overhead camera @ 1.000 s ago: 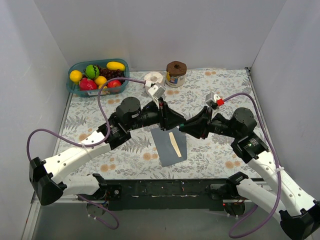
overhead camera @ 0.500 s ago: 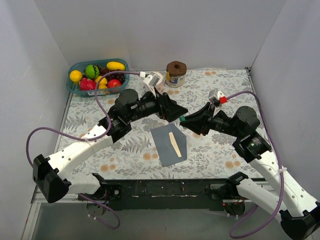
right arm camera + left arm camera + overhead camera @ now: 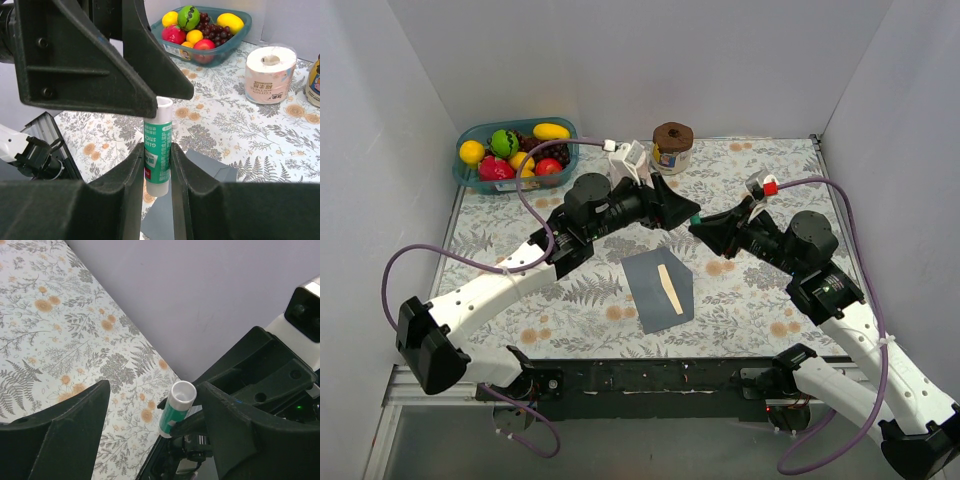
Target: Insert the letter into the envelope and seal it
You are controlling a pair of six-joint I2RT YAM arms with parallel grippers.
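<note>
The right claw [image 3: 156, 150] is clamping a green-and-white glue stick [image 3: 158, 142], holding it upright between its two fingers with the white top poking out above them. The left claw [image 3: 154, 390] is hanging right at that top with its jaws standing apart and the stick's end between them. From the right wrist camera, its dark fingers [image 3: 100, 55] are looming just over and behind the stick.

The envelope [image 3: 655, 295] is lying flat on the table, nearer to the arm bases than either claw and well below them, touching neither. A narrow cream-tan strip is showing on its dark grey face. It looks like an edge of the letter [image 3: 669, 288], though I cannot tell for sure.

The table [image 3: 750, 300] is wearing a pale cloth printed with ferns and orange flowers. Towards the back, a teal basket [image 3: 457, 162] of toy fruit is sitting in the far left corner. A roll of toilet paper [image 3: 270, 74] is standing to its right, and a jar with a brown lid [image 3: 672, 147] is just beyond that. Plain pale walls are closing in the back and both sides.

Both arms are reaching forward and inward from the near edge, elbows bent outward. Their wrists are meeting above the middle of the table, just past the envelope.
</note>
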